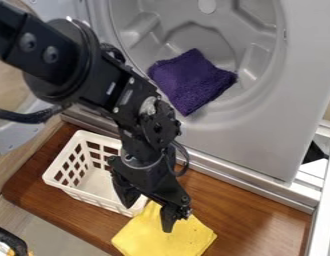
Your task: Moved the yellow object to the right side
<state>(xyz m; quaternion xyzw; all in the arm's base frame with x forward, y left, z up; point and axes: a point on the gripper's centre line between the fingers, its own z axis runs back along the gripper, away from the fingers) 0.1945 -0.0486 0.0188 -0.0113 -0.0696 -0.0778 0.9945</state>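
Observation:
The gripper point(149, 214) hangs at the lower middle of the camera view, its two fingers apart, one over the white basket's right corner and the other over the yellow cloth. The yellow cloth point(162, 242) lies flat on the brown wooden surface at the bottom, just right of the basket's near corner. Part of its upper edge is hidden behind the gripper. Whether the fingertips touch the cloth, I cannot tell.
A white plastic basket point(73, 191) stands on the wooden surface point(244, 215) left of the cloth. Behind is a grey drum-like opening point(261, 100) with a purple cloth point(189, 82) in it. A metal rail point(228, 179) borders the wood, and a white frame stands at right.

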